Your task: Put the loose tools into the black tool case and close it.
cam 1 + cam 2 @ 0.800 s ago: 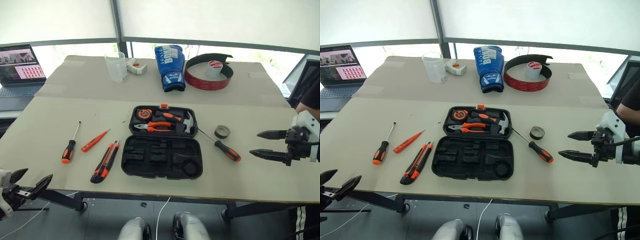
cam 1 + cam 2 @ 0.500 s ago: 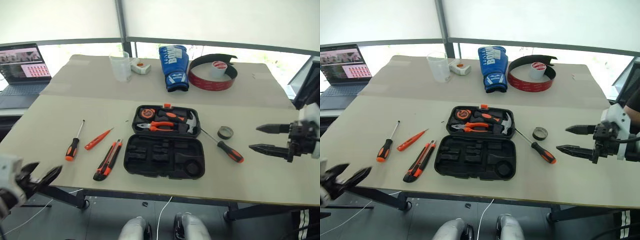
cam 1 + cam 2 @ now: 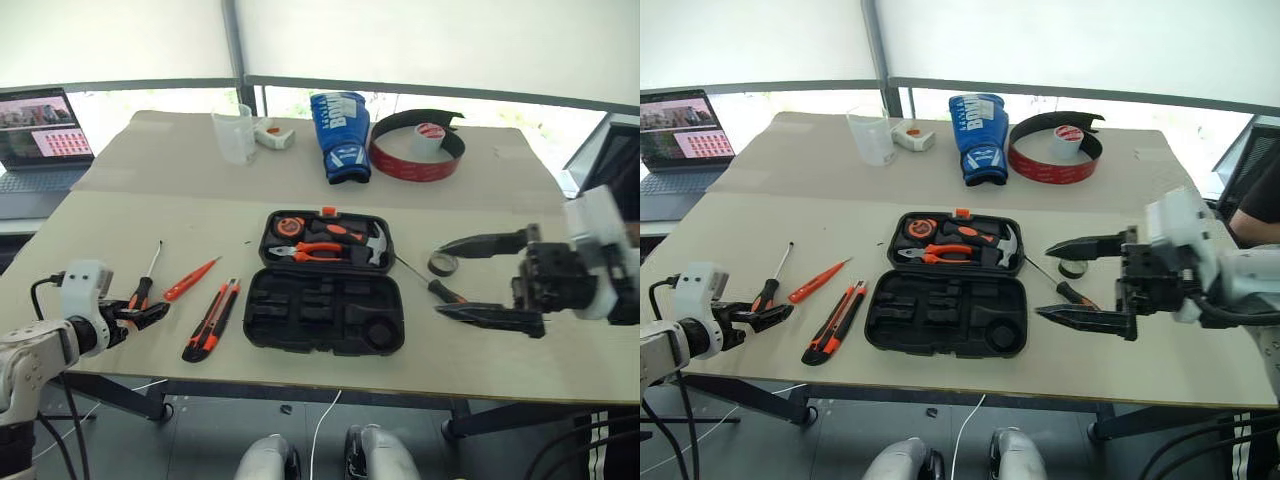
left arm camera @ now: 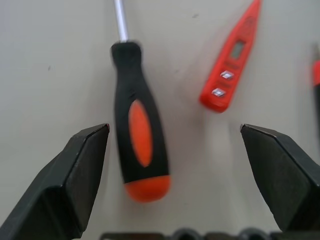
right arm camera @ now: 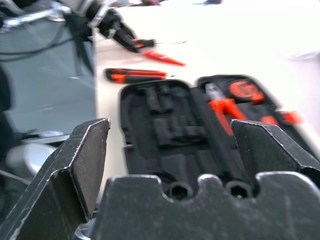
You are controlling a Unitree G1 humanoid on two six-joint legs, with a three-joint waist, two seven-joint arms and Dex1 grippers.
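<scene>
The left tool [image 4: 175,170] hangs over the pale table [image 4: 50,60] with its two black fingers [image 4: 75,175] spread wide, holding nothing. Between them lies a black-and-orange-handled screwdriver [image 4: 137,135], its orange butt end toward the camera and its metal shaft running away. The handle sits nearer one finger than the other, apart from both. Just beside it lies the slim all-orange screwdriver [image 4: 231,60], angled away. An orange-and-black object [image 4: 316,85] shows at the frame's edge; what it is cannot be told.

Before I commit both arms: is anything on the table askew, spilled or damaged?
Nothing stands out. The black tool case lies open and flat, and the loose tools lie separately on the table beside it. Both the left gripper and right gripper are open and empty.
</scene>
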